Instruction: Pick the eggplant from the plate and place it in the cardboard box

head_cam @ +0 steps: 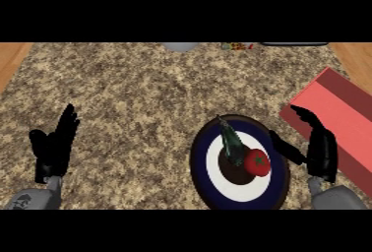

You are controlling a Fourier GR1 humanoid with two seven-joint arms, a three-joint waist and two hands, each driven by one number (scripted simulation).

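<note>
The light is even and soft over the granite counter (145,98), not bright and not dim. The black hands show almost no detail. On the tomato (256,163) a pale shine sits toward 11 o'clock. Cast shadows are hardly visible anywhere.

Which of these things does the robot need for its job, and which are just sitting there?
Needed: eggplant, dark and long, lying on the plate; red box at the right; right hand, open beside the plate.

Just there: tomato on the plate touching the eggplant; left hand resting open at the left; small things at the counter's far edge, too small to tell.
</note>
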